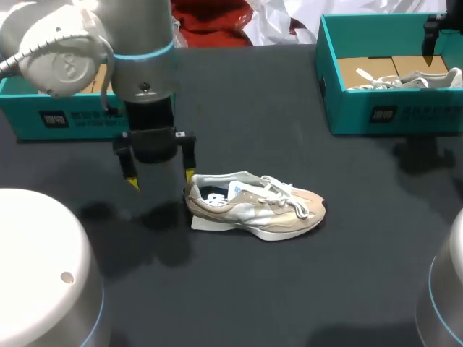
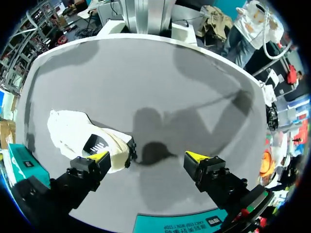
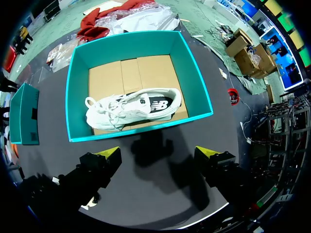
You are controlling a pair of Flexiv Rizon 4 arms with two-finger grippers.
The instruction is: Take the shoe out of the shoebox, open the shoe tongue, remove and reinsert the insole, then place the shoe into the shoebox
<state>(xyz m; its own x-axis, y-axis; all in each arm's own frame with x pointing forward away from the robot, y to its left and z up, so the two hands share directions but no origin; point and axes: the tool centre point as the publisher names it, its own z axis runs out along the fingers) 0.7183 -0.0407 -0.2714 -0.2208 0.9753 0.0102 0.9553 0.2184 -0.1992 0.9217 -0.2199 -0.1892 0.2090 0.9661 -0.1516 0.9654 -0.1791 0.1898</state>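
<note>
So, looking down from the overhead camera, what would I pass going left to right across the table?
teal box → left gripper, open → beige shoe lying loose → teal shoebox with a white shoe inside.

Left arm [image 1: 141, 65] hangs straight down at left of centre, jaws spread wide, yellow fingertips [image 2: 99, 156] close above the bench [image 1: 253, 108]. Right arm [image 1: 434, 36] holds high at the far right, jaws wide apart as well.
</note>
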